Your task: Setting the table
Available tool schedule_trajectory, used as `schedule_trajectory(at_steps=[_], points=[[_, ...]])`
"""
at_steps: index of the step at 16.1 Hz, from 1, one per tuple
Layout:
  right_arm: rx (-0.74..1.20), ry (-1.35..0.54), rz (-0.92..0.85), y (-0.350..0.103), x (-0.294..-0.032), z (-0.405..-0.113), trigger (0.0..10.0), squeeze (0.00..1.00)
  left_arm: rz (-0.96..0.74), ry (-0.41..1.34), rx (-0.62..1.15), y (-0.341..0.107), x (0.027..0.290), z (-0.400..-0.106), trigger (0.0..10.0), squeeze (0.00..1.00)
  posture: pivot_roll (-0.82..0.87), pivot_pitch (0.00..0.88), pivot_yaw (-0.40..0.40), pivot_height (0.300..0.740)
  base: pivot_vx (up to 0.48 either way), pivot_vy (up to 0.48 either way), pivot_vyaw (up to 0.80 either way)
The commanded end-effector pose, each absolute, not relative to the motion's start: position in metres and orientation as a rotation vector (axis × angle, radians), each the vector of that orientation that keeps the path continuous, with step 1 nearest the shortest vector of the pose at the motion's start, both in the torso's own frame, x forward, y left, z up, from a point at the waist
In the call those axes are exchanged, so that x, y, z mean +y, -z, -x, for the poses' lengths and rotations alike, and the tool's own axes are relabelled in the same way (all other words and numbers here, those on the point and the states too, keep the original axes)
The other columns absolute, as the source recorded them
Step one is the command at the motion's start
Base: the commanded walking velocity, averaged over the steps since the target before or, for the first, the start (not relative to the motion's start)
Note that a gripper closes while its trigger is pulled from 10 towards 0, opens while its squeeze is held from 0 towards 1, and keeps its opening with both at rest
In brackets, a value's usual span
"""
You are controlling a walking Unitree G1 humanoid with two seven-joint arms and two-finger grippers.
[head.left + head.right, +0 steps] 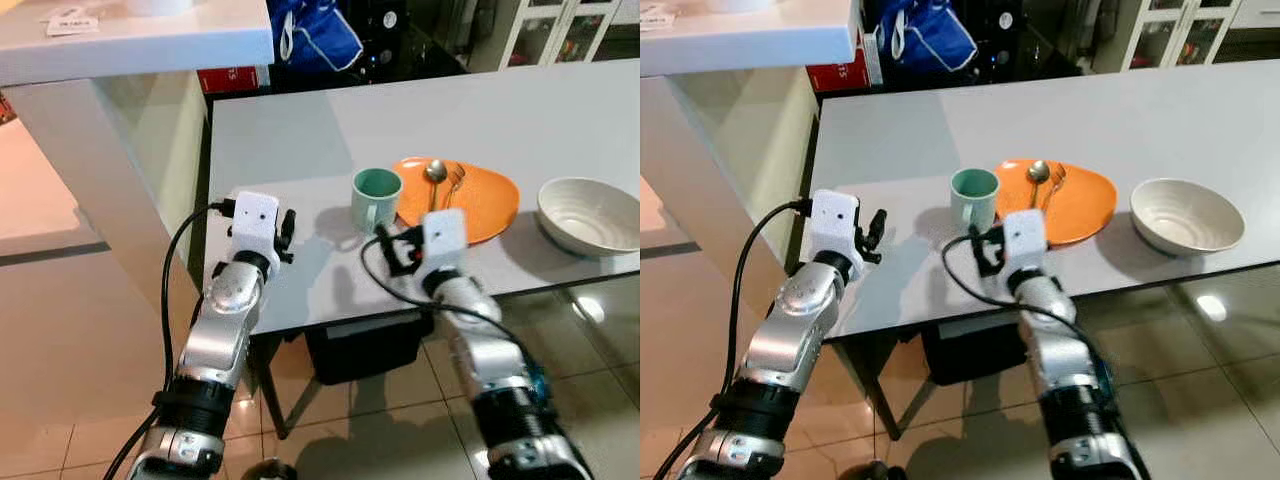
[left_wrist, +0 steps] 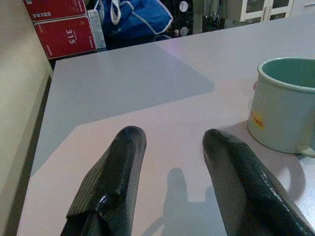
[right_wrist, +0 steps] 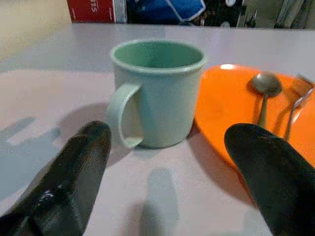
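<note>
A pale green mug [image 1: 374,197] stands on the grey table [image 1: 500,110], its handle turned towards me. Right beside it lies an orange plate [image 1: 480,210] carrying a spoon [image 1: 436,173] and a fork [image 1: 456,186]. Further right sits a white bowl [image 1: 590,215]. My right gripper [image 3: 170,135] is open just short of the mug [image 3: 157,91], one finger on either side of its line. Left of the mug, my left gripper [image 2: 174,142] hovers open over bare table near the front edge, holding nothing.
A white counter [image 1: 130,40] rises at the left, close to the table's left edge. Behind the table are a blue bag [image 1: 315,35] and red boxes [image 2: 64,29]. A black box [image 1: 365,350] sits on the tiled floor under the table.
</note>
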State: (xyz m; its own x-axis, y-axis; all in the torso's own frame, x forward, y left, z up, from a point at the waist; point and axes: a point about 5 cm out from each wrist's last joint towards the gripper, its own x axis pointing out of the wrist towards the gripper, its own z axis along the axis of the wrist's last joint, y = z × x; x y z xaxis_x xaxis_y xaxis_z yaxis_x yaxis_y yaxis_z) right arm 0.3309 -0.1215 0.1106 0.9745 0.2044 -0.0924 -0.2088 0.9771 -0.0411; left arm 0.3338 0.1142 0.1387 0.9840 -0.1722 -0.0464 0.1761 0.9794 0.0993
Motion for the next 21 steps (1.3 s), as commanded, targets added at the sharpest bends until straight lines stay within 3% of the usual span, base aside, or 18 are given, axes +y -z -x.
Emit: schedule_trajectory(at_steps=[1, 7, 8, 9, 21], points=[[0.060, -0.206, 0.051, -0.118, -0.118, -0.335, 10.0, 1.00, -0.101, 0.168, 0.026, -0.141, 0.116, -0.334, 10.0, 0.00, -0.04, 0.016, 0.076, 0.740, 0.000, 0.000, 0.00], [0.040, -0.205, 0.114, -0.122, -0.112, -0.344, 10.0, 1.00, -0.118, 0.164, 0.006, -0.142, 0.118, -0.330, 10.0, 0.00, 0.00, 0.009, 0.057, 0.740, 0.000, 0.000, 0.00], [0.028, -0.206, 0.100, -0.124, -0.112, -0.345, 10.0, 0.00, -0.132, 0.167, -0.003, -0.143, 0.118, -0.329, 10.0, 0.00, 0.01, 0.008, 0.056, 0.740, 0.000, 0.000, 0.00], [0.003, -0.209, 0.071, -0.127, -0.112, -0.345, 0.0, 0.00, -0.139, 0.173, -0.007, -0.143, 0.117, -0.328, 10.0, 0.00, 0.01, 0.007, 0.055, 0.740, 0.000, 0.000, 0.00], [0.049, -0.200, 0.079, -0.116, -0.111, -0.343, 0.0, 0.00, -0.104, 0.144, 0.001, -0.141, 0.117, -0.327, 10.0, 0.00, 0.02, 0.012, 0.035, 0.740, 0.000, 0.000, 0.00]])
